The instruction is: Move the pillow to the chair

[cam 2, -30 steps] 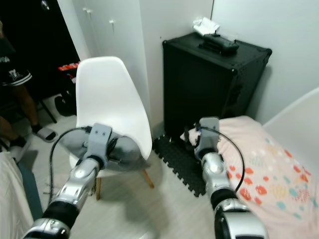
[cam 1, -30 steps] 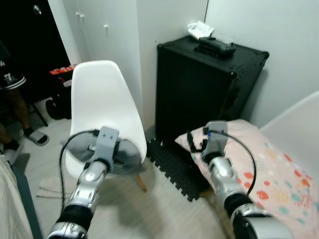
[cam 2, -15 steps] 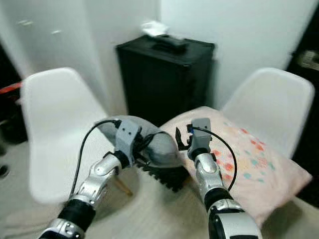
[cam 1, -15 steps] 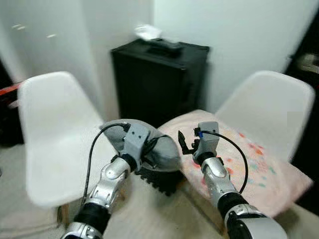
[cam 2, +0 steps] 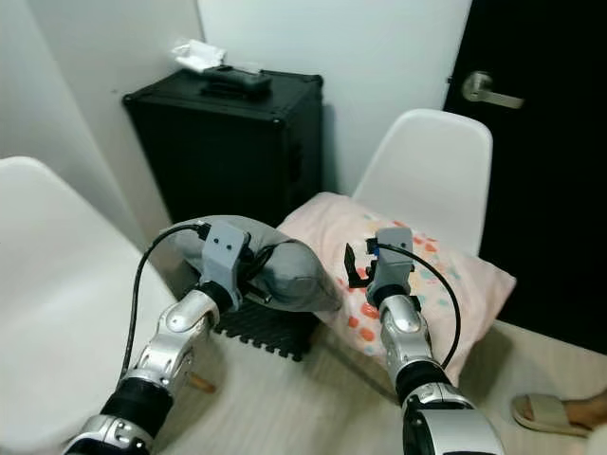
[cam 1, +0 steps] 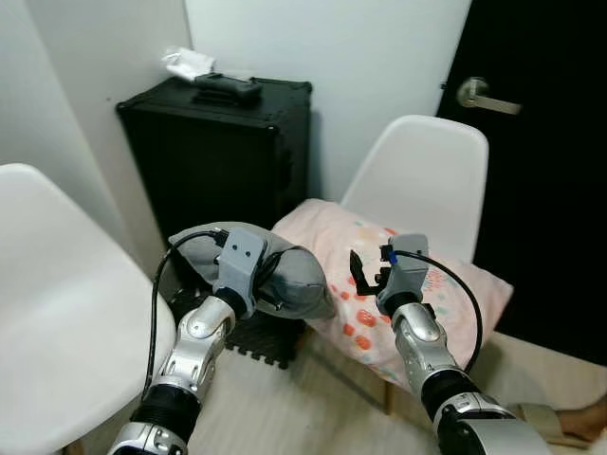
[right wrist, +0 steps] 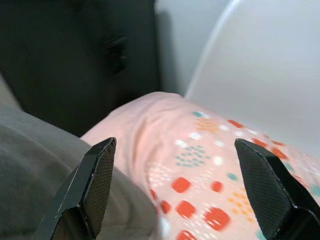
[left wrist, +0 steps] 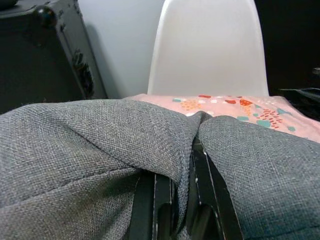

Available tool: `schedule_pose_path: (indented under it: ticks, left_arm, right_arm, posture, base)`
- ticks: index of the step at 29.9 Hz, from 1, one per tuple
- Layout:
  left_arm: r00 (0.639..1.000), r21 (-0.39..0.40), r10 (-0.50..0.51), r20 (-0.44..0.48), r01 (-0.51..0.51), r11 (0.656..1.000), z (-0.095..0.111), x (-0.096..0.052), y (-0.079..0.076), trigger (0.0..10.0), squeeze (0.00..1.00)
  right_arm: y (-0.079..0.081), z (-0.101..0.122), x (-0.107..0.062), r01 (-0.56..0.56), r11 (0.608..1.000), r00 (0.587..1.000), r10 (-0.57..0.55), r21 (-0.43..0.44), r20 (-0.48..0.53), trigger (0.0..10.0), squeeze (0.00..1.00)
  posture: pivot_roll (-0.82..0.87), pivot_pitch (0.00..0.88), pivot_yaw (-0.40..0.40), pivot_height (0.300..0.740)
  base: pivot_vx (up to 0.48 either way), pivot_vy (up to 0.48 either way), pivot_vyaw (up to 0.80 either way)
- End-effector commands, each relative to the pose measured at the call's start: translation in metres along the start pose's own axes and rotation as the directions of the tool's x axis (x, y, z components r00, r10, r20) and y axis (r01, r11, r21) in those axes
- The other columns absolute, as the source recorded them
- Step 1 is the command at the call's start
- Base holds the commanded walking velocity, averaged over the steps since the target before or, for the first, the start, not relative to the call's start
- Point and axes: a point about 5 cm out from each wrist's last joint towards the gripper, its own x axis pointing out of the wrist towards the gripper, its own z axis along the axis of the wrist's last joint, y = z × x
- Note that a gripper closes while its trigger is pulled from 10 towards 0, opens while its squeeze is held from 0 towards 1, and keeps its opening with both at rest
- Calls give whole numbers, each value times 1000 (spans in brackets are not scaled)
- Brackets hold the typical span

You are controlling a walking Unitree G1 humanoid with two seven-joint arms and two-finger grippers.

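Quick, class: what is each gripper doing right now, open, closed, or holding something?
Left gripper: closed, holding the grey pillow.
Right gripper: open, holding nothing, above the pink pillow.

Grey pillow (cam 1: 285,275) (bunched, seemingly airborne) beside white chair (cam 1: 417,175).

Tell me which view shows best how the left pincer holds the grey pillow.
The left wrist view: the black fingers pinch a fold of the grey pillow. The eye views show the left pincer against the pillow, fingers hidden.
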Motion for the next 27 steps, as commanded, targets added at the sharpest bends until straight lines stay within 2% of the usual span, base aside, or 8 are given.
schedule_pose_path:
  ticks: [1,4,6,9,11,14,23,27]
  left_arm:
    - [995,-24,65,71,-63,998,14,-2,14,10000,0]
    - [993,-41,96,62,-93,995,12,-4,20,10000,0]
    - [990,-49,129,56,-126,991,10,-9,27,10000,0]
    - [988,-54,141,56,-138,989,9,-10,30,10000,0]
    - [981,-108,175,84,-165,980,16,-13,38,10000,0]
    - [975,-147,169,144,-148,978,30,-13,41,10000,0]
    - [966,-127,99,239,-70,989,60,-1,30,10000,0]
    - [961,-131,89,262,-56,990,67,1,27,10000,0]
  right_arm:
    - [-3,2,1,9,1000,1000,-9,30,5,10000,0]
    - [-5,1,1,7,999,1000,-7,41,-5,10000,0]
    - [-9,-1,0,27,994,1000,-26,106,-15,10000,0]
    - [-10,-1,0,34,990,999,-32,138,-19,10000,0]
    - [-11,-1,0,29,981,1000,-26,190,-14,10000,0]
    - [-11,1,0,13,981,1000,-12,195,-4,10000,0]
    - [-10,6,3,-7,977,1000,3,212,18,10000,0]
    - [-9,9,4,-29,973,999,20,230,38,10000,0]
  posture:
    - [57,0,-13,740]
    - [58,0,-19,740]
    - [59,0,-22,740]
    - [59,0,-22,740]
    - [58,0,-27,740]
    - [60,0,-30,740]
    - [56,0,-28,740]
    - [54,0,-29,740]
  base:
    - [0,0,-725]
    - [0,0,-721]
    - [0,0,-706]
    - [0,0,-706]
    - [0,0,-700]
    - [0,0,-696]
    - [0,0,-644]
    - [0,0,0]
